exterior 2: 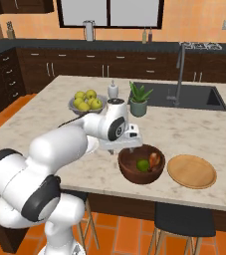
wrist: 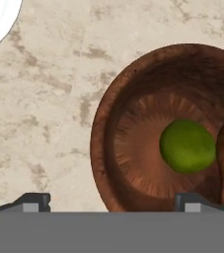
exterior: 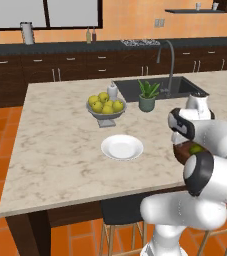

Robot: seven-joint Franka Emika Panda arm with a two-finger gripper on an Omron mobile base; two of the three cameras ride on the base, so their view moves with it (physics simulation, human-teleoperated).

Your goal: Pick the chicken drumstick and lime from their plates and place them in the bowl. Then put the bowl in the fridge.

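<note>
The bowl [exterior 2: 141, 165] sits near the island's front edge with the lime [wrist: 187, 146] and the chicken drumstick [exterior 2: 155, 159] already inside, the wooden plate [exterior 2: 191, 171] just beside it. The gripper [wrist: 112, 200] hangs above with jaws spread wide and empty. I'd bring one finger inside the near wall and pinch the rim squarely before lifting. The drumstick is cut off in the hand view, and the fridge is nowhere I can see
</note>
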